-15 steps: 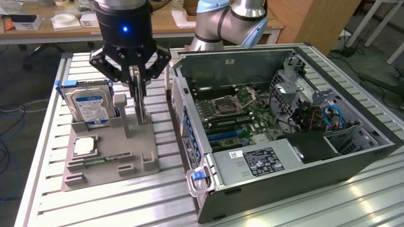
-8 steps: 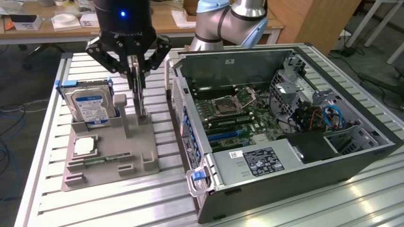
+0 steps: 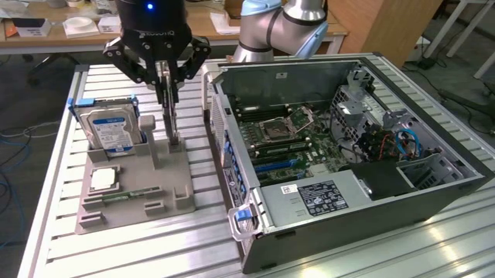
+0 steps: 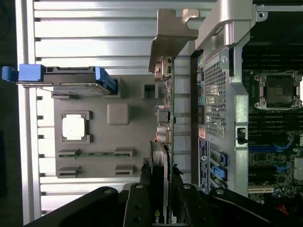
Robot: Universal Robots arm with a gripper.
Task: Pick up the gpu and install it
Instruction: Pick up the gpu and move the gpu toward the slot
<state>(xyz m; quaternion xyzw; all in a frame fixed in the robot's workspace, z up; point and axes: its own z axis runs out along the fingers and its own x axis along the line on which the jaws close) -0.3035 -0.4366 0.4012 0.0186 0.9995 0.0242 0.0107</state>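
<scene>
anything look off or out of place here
Nothing stands out. The gripper has its jaws shut on the gpu, which is upright and straight at the gray holder, beside the open computer case. The hard drive sits squarely in its slot. No damage or spill shows.

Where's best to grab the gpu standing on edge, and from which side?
Its upper long edge, from straight above, with a finger on each flat face: the gpu stands thin and upright over the grey holder. The gripper is shut on it that way, clear of the metal bracket.
</scene>
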